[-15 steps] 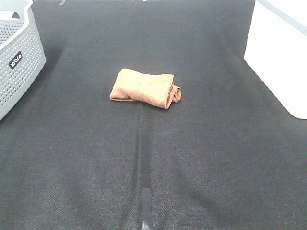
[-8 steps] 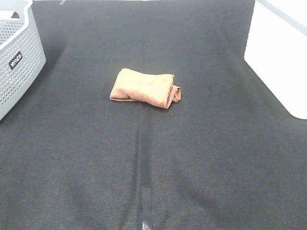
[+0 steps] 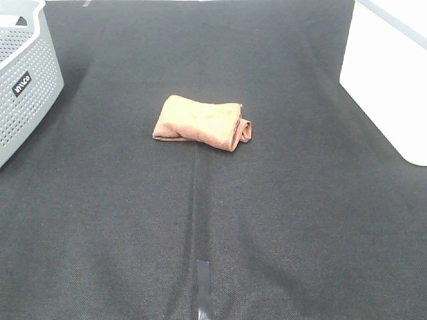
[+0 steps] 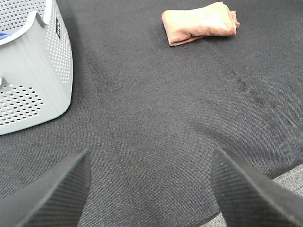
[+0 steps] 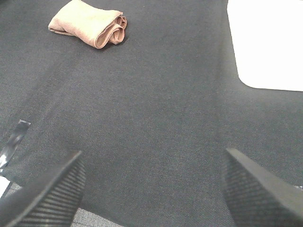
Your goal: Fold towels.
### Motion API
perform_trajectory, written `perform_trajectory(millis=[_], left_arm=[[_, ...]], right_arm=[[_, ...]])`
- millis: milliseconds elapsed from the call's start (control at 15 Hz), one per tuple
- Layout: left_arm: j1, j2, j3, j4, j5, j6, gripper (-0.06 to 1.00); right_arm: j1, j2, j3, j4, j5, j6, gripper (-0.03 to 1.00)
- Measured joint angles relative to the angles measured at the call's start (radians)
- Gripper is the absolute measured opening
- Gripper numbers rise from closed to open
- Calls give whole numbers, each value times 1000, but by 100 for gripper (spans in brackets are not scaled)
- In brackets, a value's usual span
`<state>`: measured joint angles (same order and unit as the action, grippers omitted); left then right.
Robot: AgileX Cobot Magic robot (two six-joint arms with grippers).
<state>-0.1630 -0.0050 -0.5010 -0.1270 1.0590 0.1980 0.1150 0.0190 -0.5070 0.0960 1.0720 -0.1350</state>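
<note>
Reddish-brown towel (image 3: 202, 123) folded into a thick bundle near the middle of the dark tabletop (image 3: 213, 220), looser rolled layers at its right end in the high view. Left pincer (image 4: 147, 189) wide open, holding nothing, high over bare tabletop, towel well ahead and far off. Right pincer (image 5: 154, 189) likewise wide open and empty, towel (image 5: 88, 22) well ahead, toward the left arm's side. Neither pincer touching the towel (image 4: 200, 22). Perforated grey basket (image 3: 23, 73) well to the left of the towel, white surface (image 3: 390, 73) well to the right. Likely risks: rolled end springing apart if nudged or pinched through only the top layer; whole bundle sliding on the tabletop if pushed from one side; layers dragged askew if the two pincers close unevenly.
</note>
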Motion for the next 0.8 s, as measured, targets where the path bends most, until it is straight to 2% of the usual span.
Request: perform_trajectory(millis=[200, 467, 800], left_arm=[[13, 0, 0, 0, 0, 0, 69], [183, 0, 0, 0, 0, 0, 69], [192, 0, 0, 0, 0, 0, 69]], right_arm=[[0, 0, 0, 0, 0, 0, 75], [-5, 0, 0, 0, 0, 0, 75], [-95, -21, 0, 0, -1, 0, 75]])
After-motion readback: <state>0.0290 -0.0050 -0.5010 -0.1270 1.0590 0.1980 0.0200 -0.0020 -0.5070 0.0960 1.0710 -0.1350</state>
